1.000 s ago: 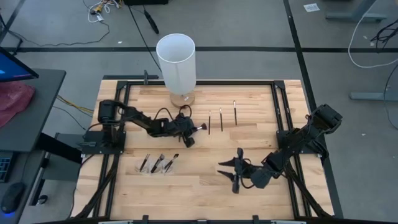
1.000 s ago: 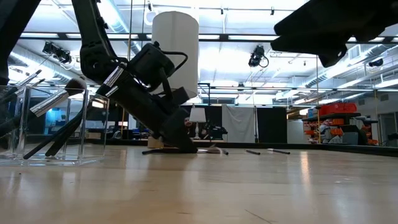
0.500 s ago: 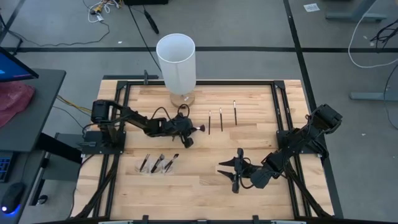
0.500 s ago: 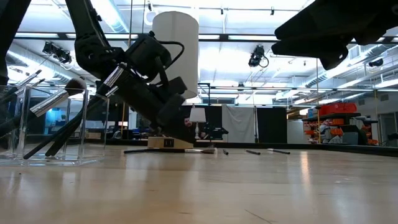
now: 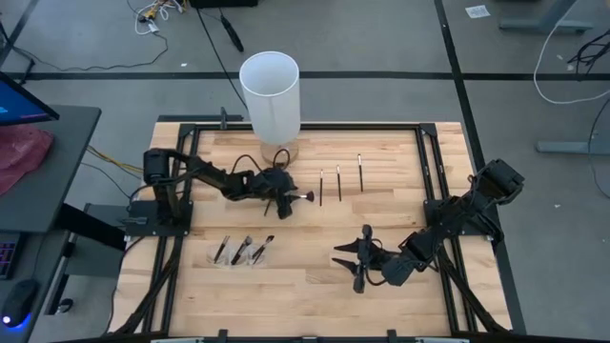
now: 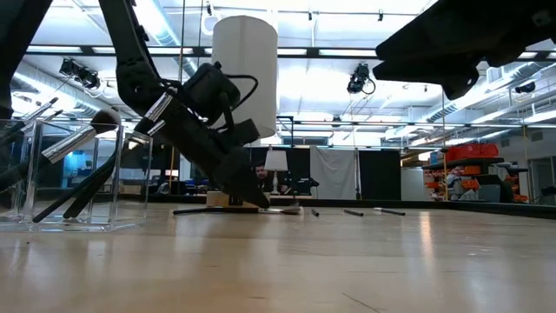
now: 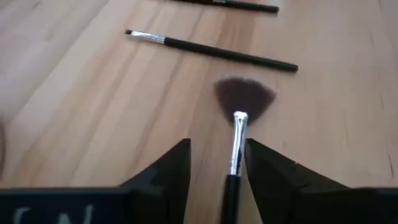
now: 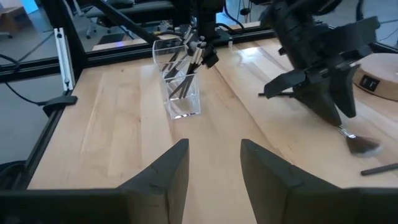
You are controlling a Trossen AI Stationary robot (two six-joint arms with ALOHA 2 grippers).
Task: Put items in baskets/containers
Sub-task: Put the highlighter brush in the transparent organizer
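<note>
High view: the left end effector [image 5: 286,197] sits low over a fan brush [image 5: 303,196] mid-bench; the clear container [image 5: 238,252] stands nearer, left.

Left wrist view: fingers apart, brush handle between them, unclamped.

Right wrist view: the right end effector [image 8: 214,165] waits, fingers apart.

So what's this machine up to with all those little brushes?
It is sorting makeup brushes into a clear container, which already holds several. The left tool is down at the table over a fan brush; its fingers sit either side of the handle, and a firm grip isn't evident. Three more brushes lie in a row nearby. The right tool waits open near the front.
</note>
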